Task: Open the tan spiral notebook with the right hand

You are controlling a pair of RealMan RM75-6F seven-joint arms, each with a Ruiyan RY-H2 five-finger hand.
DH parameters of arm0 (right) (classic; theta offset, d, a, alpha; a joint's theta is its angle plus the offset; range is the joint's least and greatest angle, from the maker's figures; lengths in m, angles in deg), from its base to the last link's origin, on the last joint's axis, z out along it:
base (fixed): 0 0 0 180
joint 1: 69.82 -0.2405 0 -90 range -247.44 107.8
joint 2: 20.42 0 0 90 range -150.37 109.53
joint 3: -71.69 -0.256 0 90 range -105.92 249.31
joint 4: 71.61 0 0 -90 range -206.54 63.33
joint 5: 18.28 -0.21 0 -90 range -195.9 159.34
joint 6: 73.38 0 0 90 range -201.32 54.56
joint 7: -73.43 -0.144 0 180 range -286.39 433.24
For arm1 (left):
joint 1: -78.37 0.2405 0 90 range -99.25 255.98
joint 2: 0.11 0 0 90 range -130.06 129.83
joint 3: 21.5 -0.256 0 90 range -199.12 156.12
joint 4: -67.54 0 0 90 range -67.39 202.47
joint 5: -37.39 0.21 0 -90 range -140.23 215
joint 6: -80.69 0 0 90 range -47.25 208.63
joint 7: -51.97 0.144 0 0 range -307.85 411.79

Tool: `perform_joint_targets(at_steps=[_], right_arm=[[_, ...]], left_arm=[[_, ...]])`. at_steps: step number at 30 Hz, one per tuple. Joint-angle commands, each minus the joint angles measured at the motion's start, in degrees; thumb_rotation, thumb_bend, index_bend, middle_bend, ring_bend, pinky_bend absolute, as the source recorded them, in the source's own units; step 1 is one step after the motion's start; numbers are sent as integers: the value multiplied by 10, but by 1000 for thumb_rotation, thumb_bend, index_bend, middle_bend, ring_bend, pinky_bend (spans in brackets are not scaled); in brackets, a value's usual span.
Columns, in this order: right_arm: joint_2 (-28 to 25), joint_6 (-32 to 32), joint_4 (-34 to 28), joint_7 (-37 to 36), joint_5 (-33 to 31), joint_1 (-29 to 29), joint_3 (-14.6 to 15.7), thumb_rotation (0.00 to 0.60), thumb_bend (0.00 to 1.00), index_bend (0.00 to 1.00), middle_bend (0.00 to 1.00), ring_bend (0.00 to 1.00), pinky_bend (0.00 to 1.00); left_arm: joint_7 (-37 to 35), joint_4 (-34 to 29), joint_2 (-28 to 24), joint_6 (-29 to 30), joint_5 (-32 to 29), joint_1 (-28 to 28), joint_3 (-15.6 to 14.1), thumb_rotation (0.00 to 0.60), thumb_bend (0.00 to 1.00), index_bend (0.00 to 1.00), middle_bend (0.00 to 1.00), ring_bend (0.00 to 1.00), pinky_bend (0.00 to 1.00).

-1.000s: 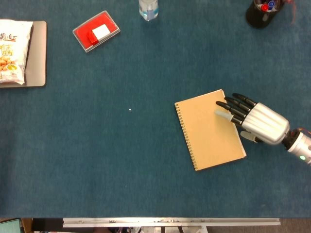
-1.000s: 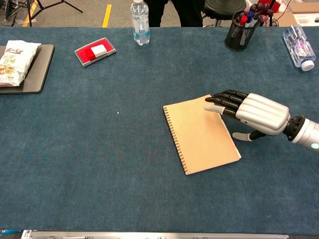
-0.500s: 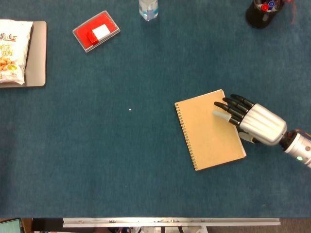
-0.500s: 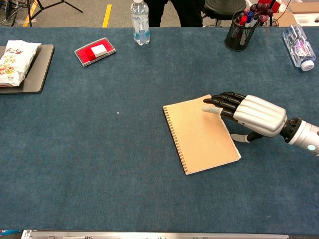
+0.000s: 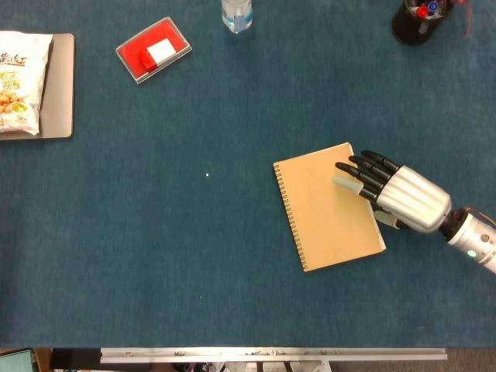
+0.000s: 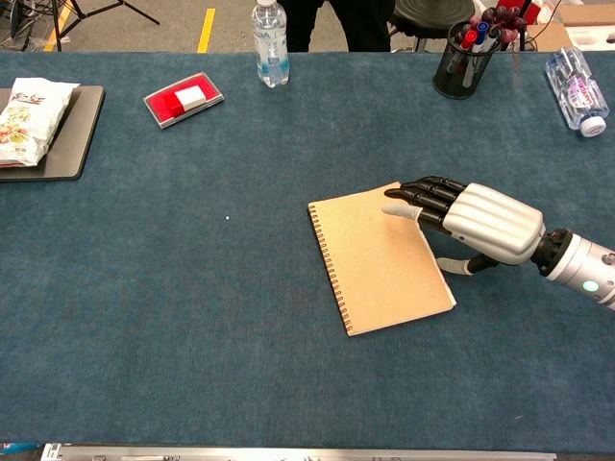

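The tan spiral notebook (image 5: 325,213) (image 6: 375,264) lies closed on the blue table, right of centre, with its spiral along the left side. My right hand (image 5: 399,200) (image 6: 480,221) reaches in from the right. Its dark fingertips (image 5: 350,172) (image 6: 404,195) rest flat on the cover's upper right corner. The thumb (image 6: 452,263) sits at the notebook's right edge, lower down; whether it is under the cover I cannot tell. The hand holds nothing. My left hand does not show in either view.
A red box (image 5: 153,50) (image 6: 184,98) and a water bottle (image 5: 236,14) (image 6: 270,34) stand at the back. A pen cup (image 5: 415,19) (image 6: 461,58) is back right, with a lying bottle (image 6: 575,91) beside it. A snack bag (image 5: 17,81) lies on a grey tray (image 5: 63,93) far left.
My right hand has slid a little to the left with its fingertips on the cover, and the notebook has shifted left with it. The cover stays closed.
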Motion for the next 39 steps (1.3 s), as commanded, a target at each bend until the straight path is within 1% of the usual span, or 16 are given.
perform_joint_targets(at_steps=[1,11,25,27,31,33,34,37,38,39], right_arm=[[2,-5,1,-2,-2,0,-2,600,230,0,34,0,110],[11,-19,3,-11,-7,-1,-7,600,251,0,41,0,110],[24,-13,13,-17,-11,0,-7,600,251,0,45,0,110],[25,-13,15,-17,-12,0,-7,600,225,0,45,0,110],[26,-18,16,-17,-15,1,-10,600,126,0,52,0,110],[28,-19,17,-19,-17,1,-11,600,119,0,55,0,110],[29,-18,18,-19,-17,1,-11,600,141,0,57,0,110],[30,-17,20,-20,-18,2,-11,600,258,0,57,0,110],[31,-17,21,-20,-18,2,-11,600,286,0,58,0,110],[32,-17,21,-20,-18,2,-11,600,292,0,58,0,110]], left_arm=[[0,0,0,0,0,0,0,600,429,444,363,280,447],[0,0,0,0,0,0,0,600,429,444,363,280,447],[-4,-1,-2,1,1,1,0,600,429,444,363,280,447],[-4,-1,-2,1,1,1,0,600,429,444,363,280,447],[0,-1,-1,-1,1,0,-1,600,429,444,363,280,447],[1,-1,-1,-2,0,0,-1,600,429,444,363,280,447],[2,-2,-2,-2,0,0,-1,600,429,444,363,280,447],[2,-3,-2,-3,-1,0,-1,600,430,444,363,280,447],[2,-3,-2,-2,-1,0,-1,600,429,444,362,280,447],[1,-2,-2,-2,-1,0,-1,600,429,444,363,280,447]])
